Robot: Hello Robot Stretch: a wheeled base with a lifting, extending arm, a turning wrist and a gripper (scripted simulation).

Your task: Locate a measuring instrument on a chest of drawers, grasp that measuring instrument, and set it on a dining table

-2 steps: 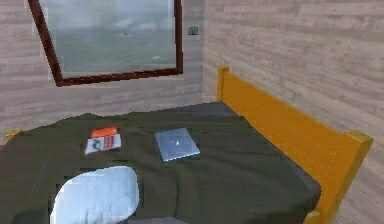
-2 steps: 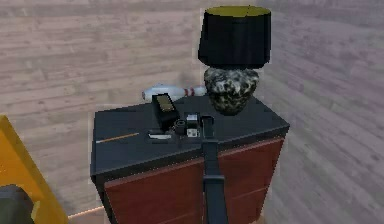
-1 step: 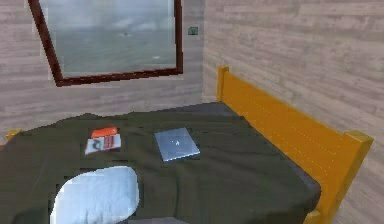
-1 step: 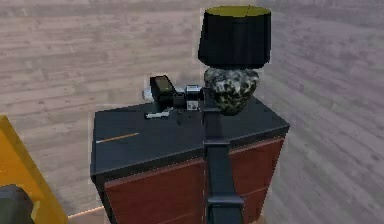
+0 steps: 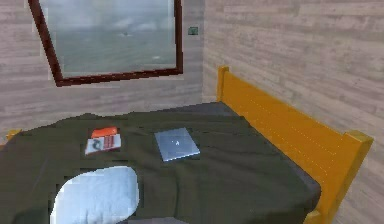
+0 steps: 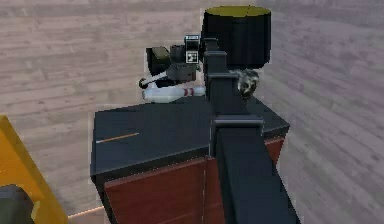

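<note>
The arm (image 6: 245, 165) reaches over the dresser (image 6: 150, 140) toward a white thing (image 6: 172, 94); if the gripper (image 6: 155, 72) holds it, I cannot tell.

The white thing (image 6: 174, 93) by the pincer (image 6: 149, 79) is a bowling pin
</note>
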